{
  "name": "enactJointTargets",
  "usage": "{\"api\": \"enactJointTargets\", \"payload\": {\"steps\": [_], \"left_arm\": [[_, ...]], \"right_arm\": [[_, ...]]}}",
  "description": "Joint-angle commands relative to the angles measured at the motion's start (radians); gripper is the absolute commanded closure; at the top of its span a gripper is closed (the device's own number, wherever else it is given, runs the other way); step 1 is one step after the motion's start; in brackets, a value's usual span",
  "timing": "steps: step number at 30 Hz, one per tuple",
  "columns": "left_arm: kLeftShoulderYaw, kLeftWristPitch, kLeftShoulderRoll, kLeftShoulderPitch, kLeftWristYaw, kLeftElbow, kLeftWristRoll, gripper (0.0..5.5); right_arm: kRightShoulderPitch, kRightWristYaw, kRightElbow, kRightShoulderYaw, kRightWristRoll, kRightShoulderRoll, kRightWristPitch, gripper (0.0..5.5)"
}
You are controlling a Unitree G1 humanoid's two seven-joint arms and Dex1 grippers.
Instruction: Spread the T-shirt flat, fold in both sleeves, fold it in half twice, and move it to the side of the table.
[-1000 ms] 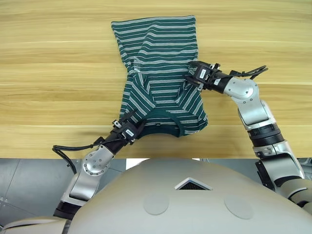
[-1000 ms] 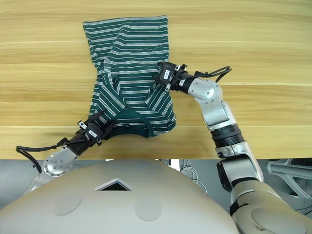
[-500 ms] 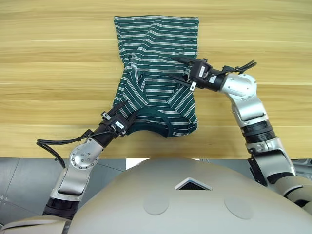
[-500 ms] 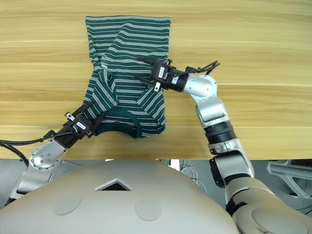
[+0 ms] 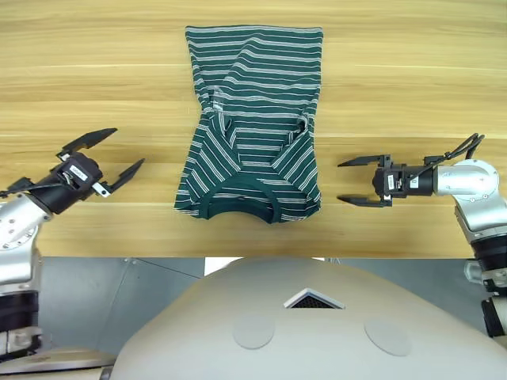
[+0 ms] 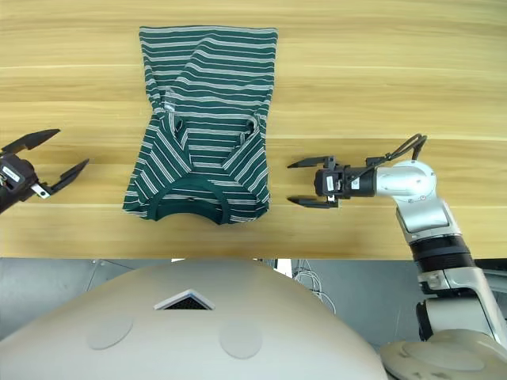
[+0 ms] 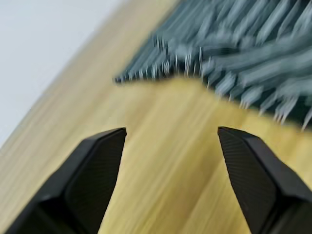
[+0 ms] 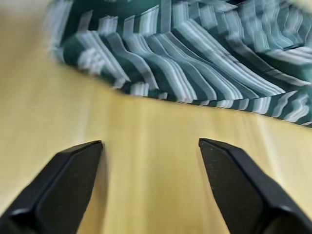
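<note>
Shirt: your dark green, white-striped T-shirt (image 5: 252,127) lies on the light wooden bench (image 5: 412,71), sleeves folded in, collar nearest you.
Left hand (image 5: 128,147): fingers wide, holding nothing, left of the shirt.
Right hand (image 5: 341,181): fingers wide, holding nothing, near its right edge.

The T-shirt (image 7: 234,53) is blurred in both wrist views and cut off by their edges. The left gripper (image 6: 72,146) is partly cut off by the right eye view's edge.
</note>
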Motion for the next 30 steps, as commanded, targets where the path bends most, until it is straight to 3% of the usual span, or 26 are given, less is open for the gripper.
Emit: {"api": "enactJointTargets", "payload": {"steps": [1, 8, 19, 30], "left_arm": [[-0.104, -0.092, 0.046, -0.111, -0.049, 0.107, 0.129, 2.14], [-0.296, -0.177, 0.049, -0.145, -0.113, 0.105, 0.244, 2.14], [-0.37, -0.178, 0.118, -0.157, -0.169, 0.082, 0.228, 2.14], [-0.517, -0.317, 0.024, -0.269, -0.092, 0.141, 0.353, 2.14]], "right_arm": [[-0.012, 0.002, -0.013, 0.049, -0.069, 0.004, -0.031, 1.72], [-0.063, -0.053, -0.026, 0.117, -0.094, 0.091, -0.033, 1.72], [-0.115, -0.13, -0.013, 0.17, -0.166, 0.17, -0.006, 1.72], [-0.105, -0.125, -0.037, 0.169, -0.143, 0.149, -0.011, 3.65]]}}
